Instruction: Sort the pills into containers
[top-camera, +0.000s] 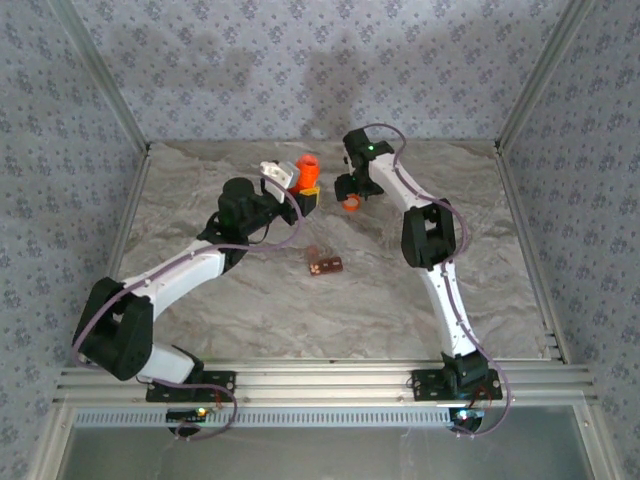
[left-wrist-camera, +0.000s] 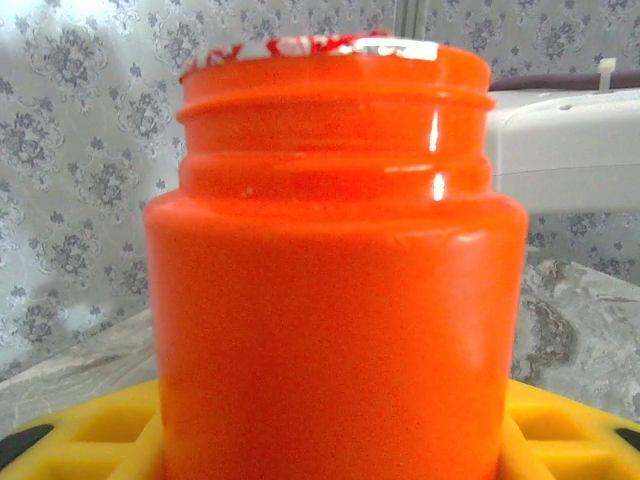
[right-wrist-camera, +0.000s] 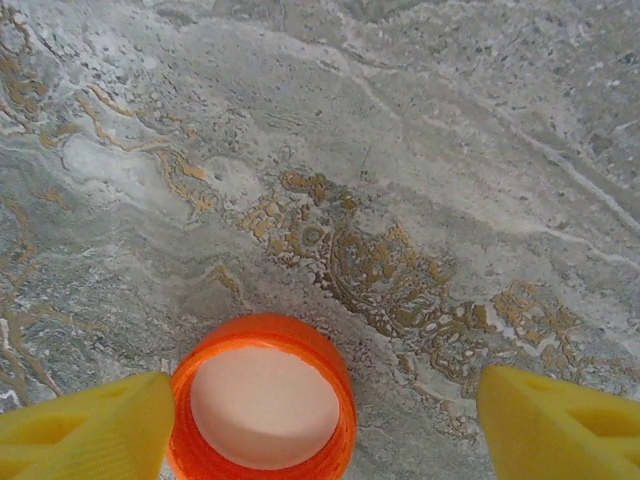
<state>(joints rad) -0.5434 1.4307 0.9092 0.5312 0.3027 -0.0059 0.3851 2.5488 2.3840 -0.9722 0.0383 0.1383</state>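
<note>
Reaching diagonally from its base at the near left edge, the left arm (top-camera: 190, 270) crosses the table (top-camera: 250, 320) with its elbow folded low and its wrist toward the far middle; the left end effector (top-camera: 303, 196) is pinched on the orange bottle (top-camera: 308, 170), which stands upright and uncapped; in the left wrist view yellow fingers (left-wrist-camera: 90, 435) flank the bottle's base on both sides, and the red and white marks on its rim are too fragmentary to read; the right arm (top-camera: 440, 280) rises from the near right, bends at the elbow and leans toward the far middle; the right end effector (top-camera: 352, 197) points down at the table with its fingers (right-wrist-camera: 85, 430) spread; the orange cap (right-wrist-camera: 262, 400) lies open side up between them, just beside one finger and apart from the other; the containers (top-camera: 326, 266), a reddish-brown strip of cells, lie flat mid-table between the two arms, nearer than bottle and cap, apart from both end effectors.
</note>
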